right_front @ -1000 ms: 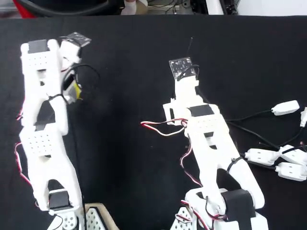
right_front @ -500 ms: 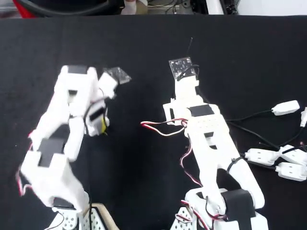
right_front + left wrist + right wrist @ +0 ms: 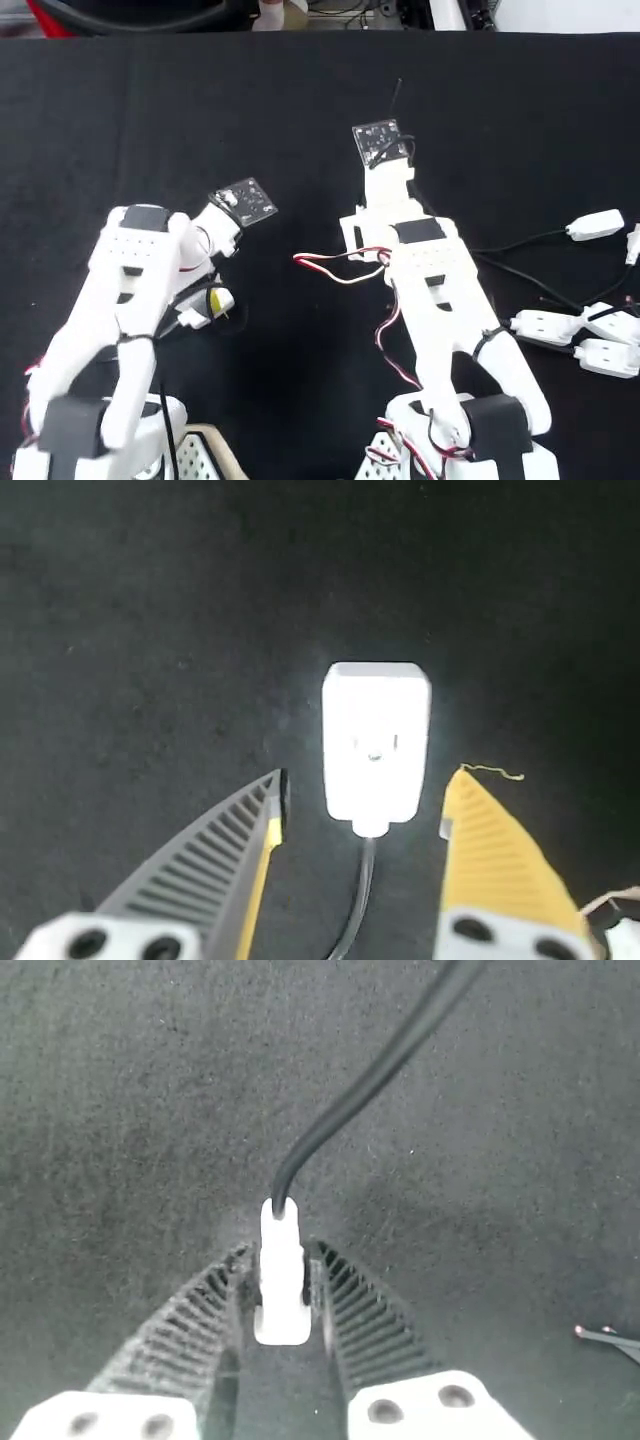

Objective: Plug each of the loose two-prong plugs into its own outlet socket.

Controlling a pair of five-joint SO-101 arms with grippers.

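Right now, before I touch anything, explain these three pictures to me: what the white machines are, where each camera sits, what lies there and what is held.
These are two white robot arms side by side at a black table. The high view looks down on both from a fixed camera: the left arm and the right arm. The other two pictures come from a camera on each wrist, looking along the tool. In the left wrist view the left tool is open, its fingers either side of a white socket without touching it. In the right wrist view the right tool is shut on a white plug with a black cable. More white cable ends lie beside the right arm.
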